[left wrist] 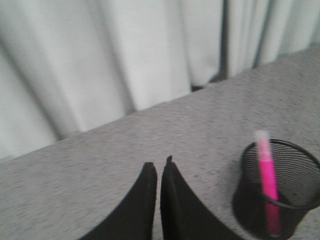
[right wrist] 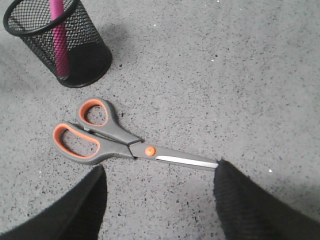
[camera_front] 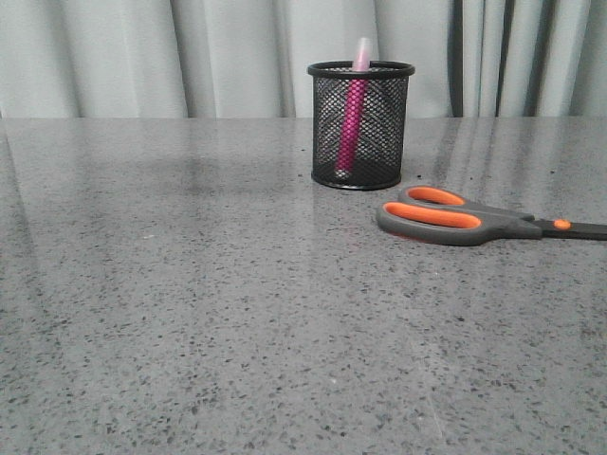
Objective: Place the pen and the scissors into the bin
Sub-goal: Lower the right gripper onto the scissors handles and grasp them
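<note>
- The right gripper [right wrist: 159,200] is spread wide, its two dark fingers [right wrist: 82,207] well apart and holding nothing; it hangs above the scissors [right wrist: 117,142], with one finger near the handles and the other just over the blade tip.
- The left gripper [left wrist: 159,175] is closed, its black fingers [left wrist: 142,200] pressed almost together with only a thin slit between them and nothing in it; it sits above bare table [left wrist: 100,155], beside the bin [left wrist: 277,200] and apart from it.
- Neither gripper shows in the front view.
- The scissors [camera_front: 474,218] lie flat on the table [camera_front: 190,313], blades shut, just to the right of the bin [camera_front: 360,123] and a little nearer the camera, not touching it.
- Their grey, orange-lined handles point toward the bin; the blades run off the right edge of the front view.
- An orange pivot dot sits where the handles meet the blades.
- The pen [camera_front: 353,114] stands inside the bin, leaning slightly, its whitish cap poking above the rim and its pink barrel visible through the mesh.
- The left wrist view shows the pen [left wrist: 267,177] resting against the bin's inner wall, blurred.
- In the right wrist view the pen [right wrist: 60,40] runs down to the floor of the bin [right wrist: 85,55].
- The bin stands upright toward the far side of the speckled grey table, with pale curtains [camera_front: 142,57] behind.
</note>
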Motion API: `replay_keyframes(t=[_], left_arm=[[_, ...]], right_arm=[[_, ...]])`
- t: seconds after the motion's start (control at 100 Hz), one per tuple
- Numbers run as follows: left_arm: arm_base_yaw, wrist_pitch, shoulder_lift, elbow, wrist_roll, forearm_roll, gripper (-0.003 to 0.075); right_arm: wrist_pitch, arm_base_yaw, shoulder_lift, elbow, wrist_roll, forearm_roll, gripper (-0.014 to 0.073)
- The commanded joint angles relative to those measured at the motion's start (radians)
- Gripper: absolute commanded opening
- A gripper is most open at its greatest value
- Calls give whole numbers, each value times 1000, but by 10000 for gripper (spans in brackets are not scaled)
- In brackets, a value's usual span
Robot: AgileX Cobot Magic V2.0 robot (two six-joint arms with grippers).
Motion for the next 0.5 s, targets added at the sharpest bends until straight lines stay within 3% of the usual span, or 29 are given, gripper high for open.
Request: replay_keyframes(t=[0.0,0.26,0.49], left_arm=[[46,-53,-115,30,-3,0,-19],[198,-112,-379,349,-8,-51,-19],[241,-135,-569,547,-8,-73,-19]], right_arm=[[-36,-2,6,-42,-68,9,421],[116,96,161,-155,-299,9,421],[254,221,389,-342,-413,-72,421]])
